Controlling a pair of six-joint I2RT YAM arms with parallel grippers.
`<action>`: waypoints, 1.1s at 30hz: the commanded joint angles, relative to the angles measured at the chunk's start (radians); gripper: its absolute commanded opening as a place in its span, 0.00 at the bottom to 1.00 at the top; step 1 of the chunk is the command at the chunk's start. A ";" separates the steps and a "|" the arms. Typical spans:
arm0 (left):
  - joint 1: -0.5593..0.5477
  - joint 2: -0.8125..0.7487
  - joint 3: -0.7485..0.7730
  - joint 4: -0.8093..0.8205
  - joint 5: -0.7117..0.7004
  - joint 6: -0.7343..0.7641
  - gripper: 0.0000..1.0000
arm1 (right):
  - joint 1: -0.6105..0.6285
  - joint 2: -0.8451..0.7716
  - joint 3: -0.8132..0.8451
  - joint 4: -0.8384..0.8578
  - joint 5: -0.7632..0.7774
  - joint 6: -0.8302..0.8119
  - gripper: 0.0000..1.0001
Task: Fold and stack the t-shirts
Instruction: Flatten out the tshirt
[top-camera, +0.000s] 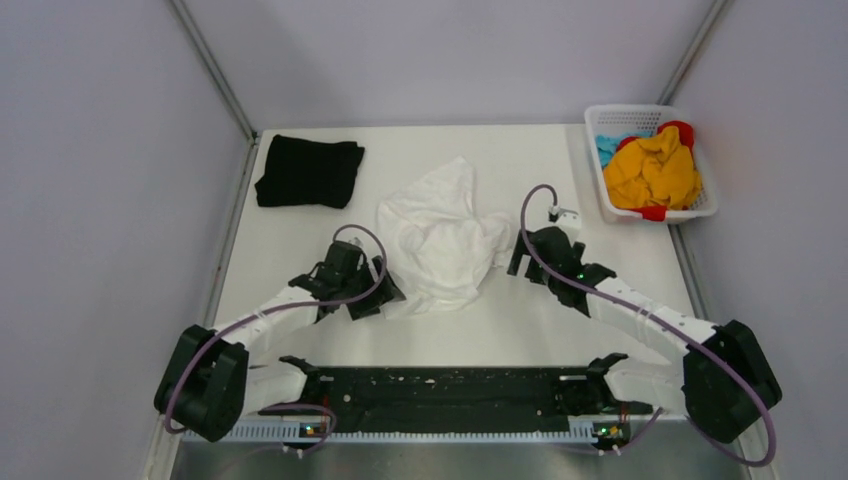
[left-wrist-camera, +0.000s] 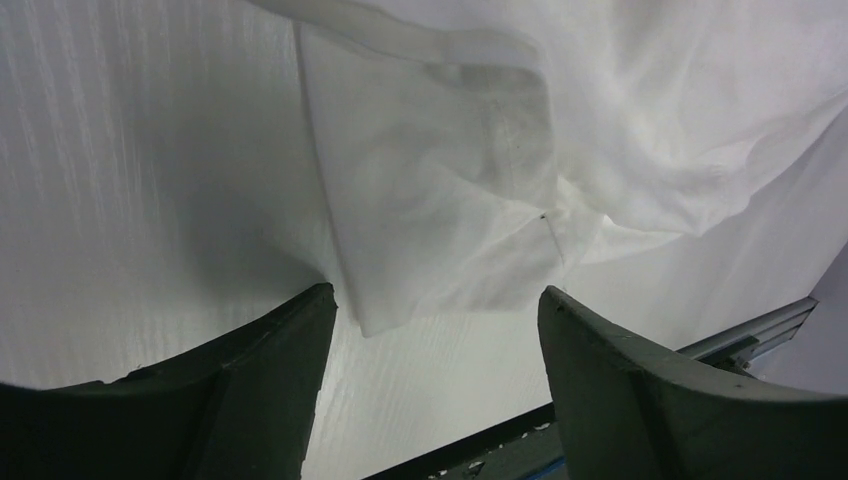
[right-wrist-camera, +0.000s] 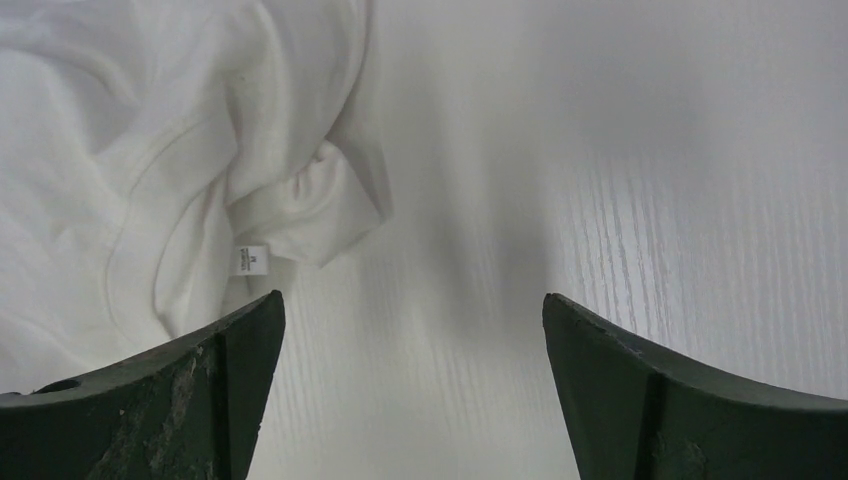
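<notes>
A white t-shirt (top-camera: 440, 235) lies crumpled in the middle of the table. A black t-shirt (top-camera: 309, 171) lies folded at the back left. My left gripper (top-camera: 378, 292) is open and empty at the white shirt's near left edge; in the left wrist view a corner of the white shirt (left-wrist-camera: 440, 200) hangs just ahead of the open gripper (left-wrist-camera: 438, 305). My right gripper (top-camera: 522, 250) is open and empty at the shirt's right edge; in the right wrist view the white shirt (right-wrist-camera: 150, 150) with its small label lies ahead and left of the gripper (right-wrist-camera: 412, 300).
A white lattice basket (top-camera: 605, 175) with yellow, red and blue cloths stands at the back right. A black rail (top-camera: 440, 390) runs along the near edge between the arm bases. Grey walls enclose the table on the left, back and right.
</notes>
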 joint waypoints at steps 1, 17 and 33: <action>-0.072 0.007 -0.005 -0.065 -0.122 -0.036 0.76 | -0.003 0.113 0.051 0.084 0.051 0.044 0.97; -0.231 0.350 0.144 -0.073 -0.339 -0.152 0.00 | -0.006 0.480 0.163 0.354 -0.159 0.011 0.70; -0.231 -0.184 0.364 -0.352 -0.715 -0.014 0.00 | 0.000 0.046 0.201 0.038 -0.053 -0.080 0.00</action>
